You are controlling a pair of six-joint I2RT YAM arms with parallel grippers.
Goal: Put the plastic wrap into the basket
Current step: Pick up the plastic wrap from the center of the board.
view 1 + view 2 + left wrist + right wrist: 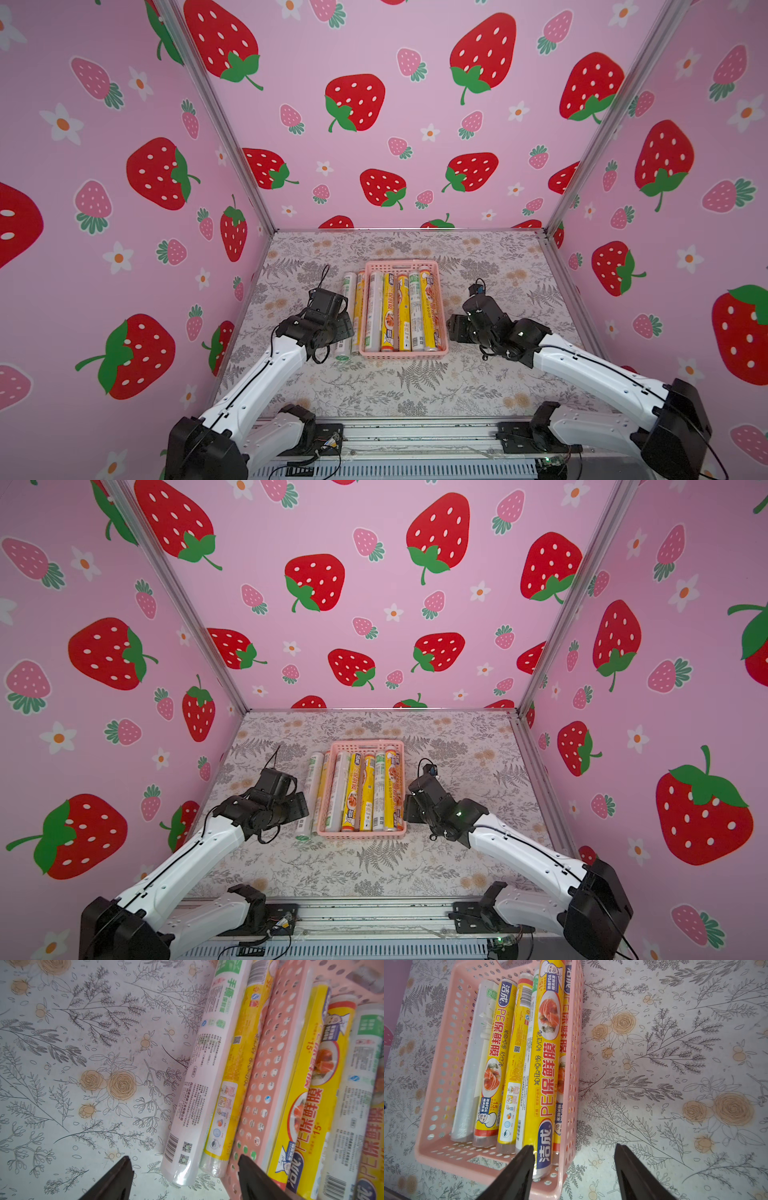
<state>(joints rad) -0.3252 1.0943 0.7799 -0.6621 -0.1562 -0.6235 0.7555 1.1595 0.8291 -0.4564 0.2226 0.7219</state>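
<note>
The left claw [184, 1158] stands apart and empty, hanging over the near end of a white roll [199, 1076] of plastic wrap that lies on the tabletop [83, 1064]. The end sits below the gap between its fingers, and nothing is clamped. Just beside that roll, toward the claw's basket-side finger, lies a yellow roll [236, 1076] pressed along the outside of the basket [268, 1068]. Both run away from the claw, parallel to the perforated wall. Neither is inside.

The right claw [574, 1146] is also apart and holds nothing. One finger hovers over the basket's near corner, the other over bare tabletop. Ahead of it the packed rolls [546, 1059] lie lengthwise in the basket: a pale one at the far wall, then yellow and white ones side by side, and one yellow roll riding on top. Both top views show five across [388, 311]. A sixth seems tucked under the top one, though that is hard to confirm.

By this reading most of the task is done. What is left is the two rolls outside. The white one is the likelier next pick, as it is nearest the left claw's gap.
</note>
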